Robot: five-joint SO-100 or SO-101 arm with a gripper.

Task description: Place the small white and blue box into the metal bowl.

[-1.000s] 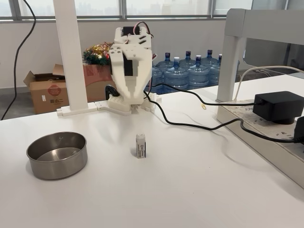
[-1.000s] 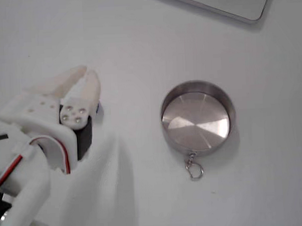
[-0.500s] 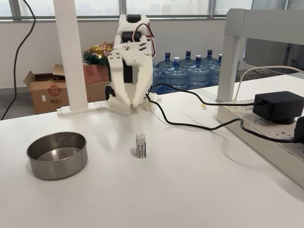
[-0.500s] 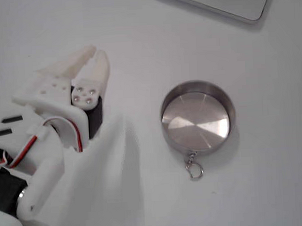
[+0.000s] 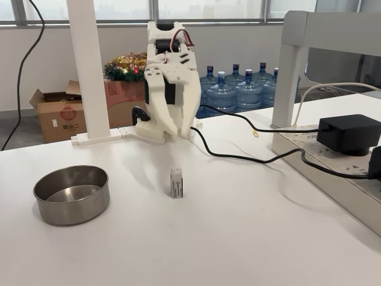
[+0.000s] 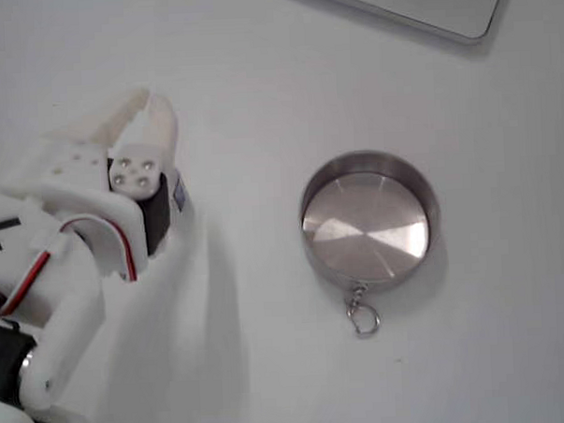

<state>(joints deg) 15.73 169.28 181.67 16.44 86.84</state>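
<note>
The small white and blue box [image 5: 176, 183] stands upright on the white table, mid-front; from above only a blue sliver of the box [image 6: 179, 193] peeks out beside the wrist. The metal bowl [image 5: 71, 211] sits empty to its left in the side-on fixed view, and the bowl [image 6: 367, 226] lies right of the arm from above. My gripper [image 5: 184, 136] hangs fingers-down behind and above the box, clear of it. Its tips stand a small gap apart and hold nothing. Seen from above, the gripper [image 6: 153, 97] points up-frame, well left of the bowl.
A black cable [image 5: 238, 156] runs from the arm's base to a black adapter [image 5: 348, 132] on the raised white ledge at right. A white post [image 5: 89, 71] stands behind the bowl. A small key ring [image 6: 361, 317] lies by the bowl's rim.
The arm has unfolded and swung its gripper forward and to the right in the side-on view, closer to the box. Box and bowl have not moved.
</note>
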